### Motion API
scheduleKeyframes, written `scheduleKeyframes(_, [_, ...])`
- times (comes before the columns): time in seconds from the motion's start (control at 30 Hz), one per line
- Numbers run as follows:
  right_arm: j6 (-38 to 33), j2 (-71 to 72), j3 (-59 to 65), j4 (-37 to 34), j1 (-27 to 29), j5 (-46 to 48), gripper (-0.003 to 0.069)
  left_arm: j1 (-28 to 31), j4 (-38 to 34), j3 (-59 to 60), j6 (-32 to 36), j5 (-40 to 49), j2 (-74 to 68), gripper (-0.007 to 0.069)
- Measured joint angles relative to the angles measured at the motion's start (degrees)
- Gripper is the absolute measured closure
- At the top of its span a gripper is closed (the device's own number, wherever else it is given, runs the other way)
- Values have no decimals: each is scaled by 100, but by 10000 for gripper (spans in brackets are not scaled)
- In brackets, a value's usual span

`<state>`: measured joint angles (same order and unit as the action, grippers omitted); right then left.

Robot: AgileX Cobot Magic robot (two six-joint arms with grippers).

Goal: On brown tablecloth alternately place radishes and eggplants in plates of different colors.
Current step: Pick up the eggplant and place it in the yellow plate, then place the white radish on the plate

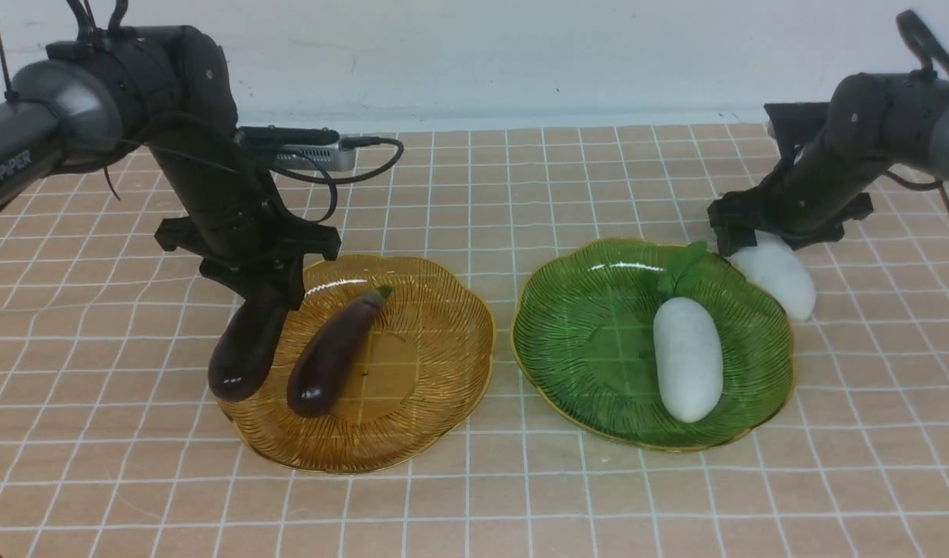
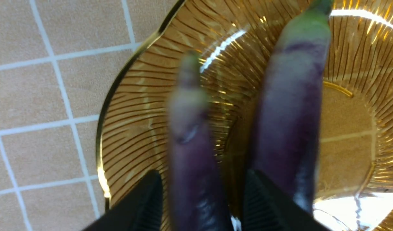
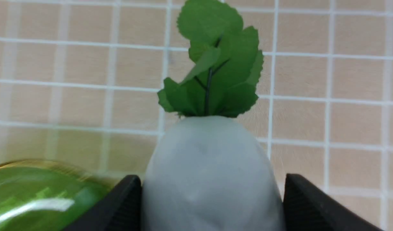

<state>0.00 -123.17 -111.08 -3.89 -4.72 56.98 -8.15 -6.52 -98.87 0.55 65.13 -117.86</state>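
Note:
On the brown tablecloth (image 1: 474,496) an amber plate (image 1: 436,310) holds one eggplant (image 1: 335,353). A second eggplant (image 1: 242,349) leans over that plate's left rim, its upper end between the fingers of my left gripper (image 1: 269,298). In the left wrist view this eggplant (image 2: 193,138) is blurred, with narrow gaps to both fingers of the gripper (image 2: 203,192), so the jaws look open. The green plate (image 1: 591,333) holds one radish (image 1: 688,360). My right gripper (image 1: 769,240) is shut on the second radish (image 1: 777,275), just beyond the plate's far right rim; the radish (image 3: 212,179) touches both fingers.
A silver device (image 1: 308,151) with black cables sits behind the left arm's wrist. A white wall (image 1: 474,54) closes the far edge of the cloth. The two plates stand side by side with a narrow strip of cloth between them.

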Motion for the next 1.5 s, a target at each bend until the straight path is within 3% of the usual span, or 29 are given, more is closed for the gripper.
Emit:
scheduleKeyframes(0.1, [62,615,-327,-233,0,1146,153,0,0,0,0,-190,-18,231])
scheduleKeyframes(0.23, [149,820,-216,-595,-8,1408,153,0,-41,-283,0,84,-27,209])
scheduleKeyframes(0.33, [204,752,288,-663,-54,1432,153,0,-74,-771,21,437,-27,298])
scheduleKeyframes(0.5, [357,353,754,-801,-83,1432,153,0,-97,-970,152,504,604,593])
scheduleKeyframes(0.63, [398,18,798,-1045,-115,1404,150,0,-122,-970,174,547,1243,626])
scheduleKeyframes(0.8, [398,1,764,-1136,-194,1375,89,0,-147,-970,176,641,1923,628])
scheduleKeyframes(1.0, [161,486,801,-1027,-194,1369,90,0,-159,-768,268,652,2652,628])
scheduleKeyframes(1.23, [0,2372,1196,-772,-194,1382,217,0,-159,169,312,659,3774,628])
scheduleKeyframes(1.5, [0,5041,2156,-653,-194,1065,496,0,-159,1568,376,316,5214,628])
